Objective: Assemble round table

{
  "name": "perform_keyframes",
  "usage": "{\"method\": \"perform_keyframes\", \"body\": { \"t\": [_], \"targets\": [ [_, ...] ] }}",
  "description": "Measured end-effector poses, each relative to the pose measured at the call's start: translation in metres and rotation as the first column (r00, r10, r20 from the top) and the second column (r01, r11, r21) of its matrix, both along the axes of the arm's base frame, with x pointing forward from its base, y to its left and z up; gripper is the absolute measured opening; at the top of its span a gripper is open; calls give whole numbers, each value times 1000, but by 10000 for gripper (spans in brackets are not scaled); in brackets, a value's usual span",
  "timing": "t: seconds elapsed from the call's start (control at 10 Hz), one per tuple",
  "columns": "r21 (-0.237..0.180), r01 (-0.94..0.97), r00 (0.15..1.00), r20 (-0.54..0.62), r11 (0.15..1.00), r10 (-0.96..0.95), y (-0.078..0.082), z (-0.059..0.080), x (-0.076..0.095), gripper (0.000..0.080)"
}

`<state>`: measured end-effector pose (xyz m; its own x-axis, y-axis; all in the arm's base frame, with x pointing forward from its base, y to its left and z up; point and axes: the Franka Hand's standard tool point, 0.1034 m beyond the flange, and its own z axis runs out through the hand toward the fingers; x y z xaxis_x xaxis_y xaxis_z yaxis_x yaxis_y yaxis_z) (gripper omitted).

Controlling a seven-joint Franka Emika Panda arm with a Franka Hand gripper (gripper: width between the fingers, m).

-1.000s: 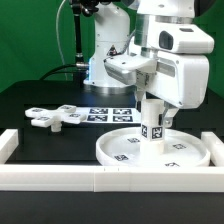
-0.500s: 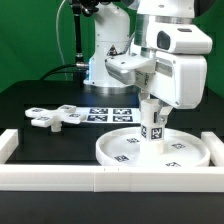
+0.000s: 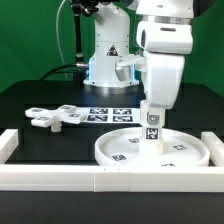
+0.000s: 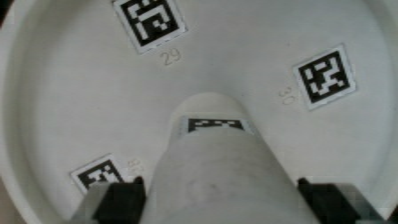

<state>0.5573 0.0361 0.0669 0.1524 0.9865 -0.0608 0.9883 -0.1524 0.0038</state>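
The large rimmed round disc (image 3: 152, 150) lies flat on the table at the exterior view's right, tags on its face. The short cylindrical post (image 3: 152, 128) stands upright on the disc's middle. My gripper (image 3: 153, 106) is over the post, its fingers down either side of the post's top. In the wrist view the post (image 4: 222, 160) fills the space between the two black fingers (image 4: 121, 200), which rest against its sides, above the disc (image 4: 107, 110). The four-armed cross-shaped foot (image 3: 55, 117) lies on the table at the exterior view's left.
A white straight-walled frame (image 3: 60, 178) runs along the table's near edge, with ends at both sides. The marker board (image 3: 108, 114) lies flat behind the disc. The robot base (image 3: 105, 60) stands at the back.
The wrist has turned about the post's axis: the hand stood at a slant to the camera before and its narrow side faces the camera now. The post has turned with the hand, on the same spot of the disc.
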Motion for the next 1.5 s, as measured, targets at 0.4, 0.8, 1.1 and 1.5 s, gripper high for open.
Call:
{"method": "perform_keyframes", "body": {
  "t": [0.4,0.8,1.1,1.5],
  "targets": [
    [-12,539,842,15,842,-539,8,1,-7,406],
    [-8,737,675,28,675,-737,8,1,-7,406],
    [15,892,452,23,453,-892,7,1,-7,407],
    [20,997,-79,-56,-80,-995,3,0,-9,407]
  ]
}}
